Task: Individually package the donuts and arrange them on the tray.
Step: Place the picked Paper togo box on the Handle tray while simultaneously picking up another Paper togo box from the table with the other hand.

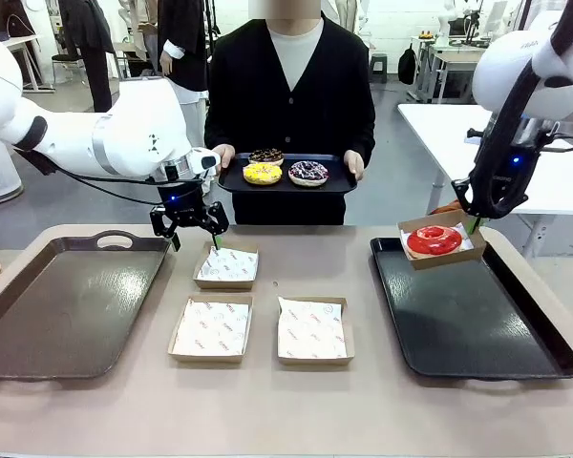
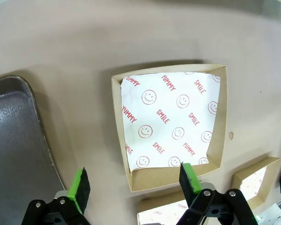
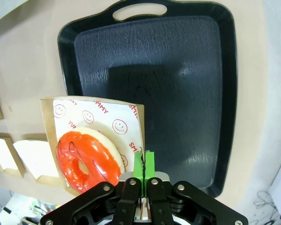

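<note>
My right gripper (image 1: 475, 225) (image 3: 144, 164) is shut on the rim of a cardboard box (image 1: 446, 221) (image 3: 98, 115) that carries the red donut (image 1: 434, 239) (image 3: 89, 159). It hangs over the far left corner of the black right tray (image 1: 477, 329) (image 3: 178, 84). A person across the table holds a small black tray (image 1: 329, 184) bearing the yellow donut (image 1: 262, 174), the chocolate donut (image 1: 265, 156) and the purple donut (image 1: 308, 173). My left gripper (image 1: 196, 240) (image 2: 135, 185) is open just above an empty lined box (image 1: 226, 265) (image 2: 173, 126).
Two more empty lined boxes (image 1: 211, 327) (image 1: 312, 331) lie nearer the front of the table. A large dark tray (image 1: 67, 305) (image 2: 14, 140) sits at the left. Corners of the nearer boxes (image 2: 257, 176) show below the left gripper.
</note>
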`<state>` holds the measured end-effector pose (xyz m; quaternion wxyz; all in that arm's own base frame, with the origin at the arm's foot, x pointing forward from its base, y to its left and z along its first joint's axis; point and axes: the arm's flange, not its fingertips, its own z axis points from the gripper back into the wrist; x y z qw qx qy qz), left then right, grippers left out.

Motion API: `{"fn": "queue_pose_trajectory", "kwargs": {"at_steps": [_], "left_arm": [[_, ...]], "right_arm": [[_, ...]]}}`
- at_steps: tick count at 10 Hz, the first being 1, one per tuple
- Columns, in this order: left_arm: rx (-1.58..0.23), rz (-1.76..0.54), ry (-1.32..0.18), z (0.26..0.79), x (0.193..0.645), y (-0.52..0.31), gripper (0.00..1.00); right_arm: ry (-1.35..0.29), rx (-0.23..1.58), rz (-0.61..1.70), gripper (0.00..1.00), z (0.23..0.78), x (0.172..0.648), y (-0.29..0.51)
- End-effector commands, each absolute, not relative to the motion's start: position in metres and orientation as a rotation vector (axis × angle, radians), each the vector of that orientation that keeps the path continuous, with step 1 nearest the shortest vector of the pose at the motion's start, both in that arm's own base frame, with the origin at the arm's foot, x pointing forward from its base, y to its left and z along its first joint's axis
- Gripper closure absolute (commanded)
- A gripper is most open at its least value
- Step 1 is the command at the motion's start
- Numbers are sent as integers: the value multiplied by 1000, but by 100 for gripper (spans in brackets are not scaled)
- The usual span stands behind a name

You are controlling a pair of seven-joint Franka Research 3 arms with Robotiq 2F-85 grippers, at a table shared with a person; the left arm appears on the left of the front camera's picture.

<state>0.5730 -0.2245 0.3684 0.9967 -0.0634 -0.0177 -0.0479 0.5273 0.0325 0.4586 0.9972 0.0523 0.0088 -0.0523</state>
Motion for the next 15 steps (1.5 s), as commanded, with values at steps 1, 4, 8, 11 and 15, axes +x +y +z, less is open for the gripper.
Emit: {"fn": "queue_pose_trajectory", "kwargs": {"at_steps": [1,4,8,11,15], "left_arm": [[-102,-69,-33,362,575,-227,0],[-80,-59,-27,352,577,-230,0],[-64,-51,-7,342,584,-233,0],[-61,-51,0,339,588,-236,0],[-62,-50,3,338,591,-235,0]], "right_arm": [[-16,72,-121,99,447,540,41],[-45,48,-91,99,429,559,43],[1,67,-67,99,400,579,47],[22,73,-67,99,389,586,54],[37,81,-71,99,384,592,55]]}}
